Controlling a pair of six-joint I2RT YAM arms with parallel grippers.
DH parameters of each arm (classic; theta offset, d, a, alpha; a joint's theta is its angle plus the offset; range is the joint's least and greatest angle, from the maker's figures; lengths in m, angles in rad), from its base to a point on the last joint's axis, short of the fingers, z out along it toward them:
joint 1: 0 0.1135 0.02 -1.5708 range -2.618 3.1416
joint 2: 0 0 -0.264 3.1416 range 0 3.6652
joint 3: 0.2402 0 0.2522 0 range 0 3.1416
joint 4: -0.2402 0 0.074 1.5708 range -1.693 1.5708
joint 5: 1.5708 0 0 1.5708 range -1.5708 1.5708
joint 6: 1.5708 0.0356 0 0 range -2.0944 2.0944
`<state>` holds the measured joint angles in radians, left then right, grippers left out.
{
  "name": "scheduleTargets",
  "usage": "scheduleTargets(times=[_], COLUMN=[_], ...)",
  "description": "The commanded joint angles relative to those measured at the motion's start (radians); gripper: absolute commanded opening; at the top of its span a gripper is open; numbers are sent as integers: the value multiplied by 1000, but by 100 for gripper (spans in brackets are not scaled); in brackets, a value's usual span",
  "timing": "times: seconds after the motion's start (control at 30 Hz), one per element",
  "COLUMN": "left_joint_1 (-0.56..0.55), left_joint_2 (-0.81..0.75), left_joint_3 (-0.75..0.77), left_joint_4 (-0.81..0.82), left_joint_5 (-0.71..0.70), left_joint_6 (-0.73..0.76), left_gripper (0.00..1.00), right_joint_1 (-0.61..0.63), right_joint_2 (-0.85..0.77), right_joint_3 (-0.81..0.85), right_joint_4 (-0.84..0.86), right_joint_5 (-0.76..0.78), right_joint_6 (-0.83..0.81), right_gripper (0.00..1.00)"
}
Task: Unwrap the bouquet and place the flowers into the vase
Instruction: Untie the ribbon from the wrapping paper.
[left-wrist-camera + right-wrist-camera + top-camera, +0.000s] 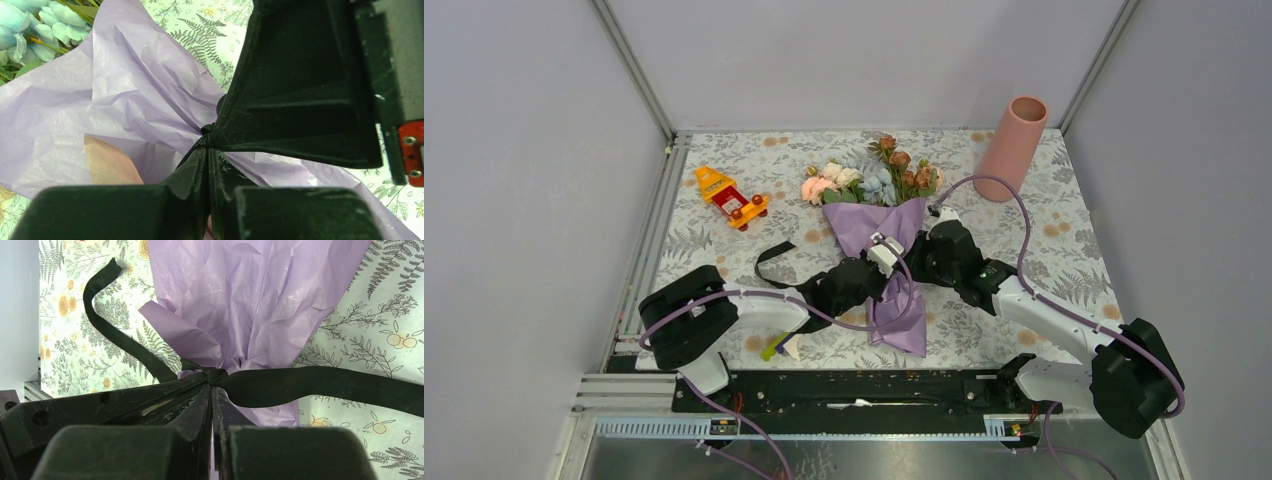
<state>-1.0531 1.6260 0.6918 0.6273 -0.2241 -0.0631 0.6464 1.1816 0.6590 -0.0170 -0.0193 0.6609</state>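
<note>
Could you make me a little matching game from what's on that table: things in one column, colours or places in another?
Things:
1. vase
2. toy vehicle
3. bouquet
4. ribbon

Descriptions:
A. black, at the wrapper's neck
B. lying in the middle, purple paper
C. upright, far right corner
D. red and yellow, far left

Pairs: 1-C, 2-D, 3-B, 4-A

My left arm and right arm stretch low to mid-bench, wrists angled inward; both jaws are pinched closed, tips nearly touching each other.
</note>
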Motion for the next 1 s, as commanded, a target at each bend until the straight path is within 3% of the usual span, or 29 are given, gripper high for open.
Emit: scheduleTargets(times=[0.0,0.47,0.97], left_joint_1=[-7,-18,-18], left_joint_2=[-2,-52,-88], left_joint_3=[37,-68,-138], left_joint_4=[91,98,62], left_joint_5=[-37,-77,-119], left_joint_6=[31,-17,-89], left_gripper=[1,0,0], right_joint_1=[1,0,1], right_joint_2=[-2,4,15], right_joint_3=[33,-29,-40], right_joint_4=[28,78,25], right_joint_5=[-1,254,332], right_joint_6=[5,3,-23], right_gripper=[0,0,0])
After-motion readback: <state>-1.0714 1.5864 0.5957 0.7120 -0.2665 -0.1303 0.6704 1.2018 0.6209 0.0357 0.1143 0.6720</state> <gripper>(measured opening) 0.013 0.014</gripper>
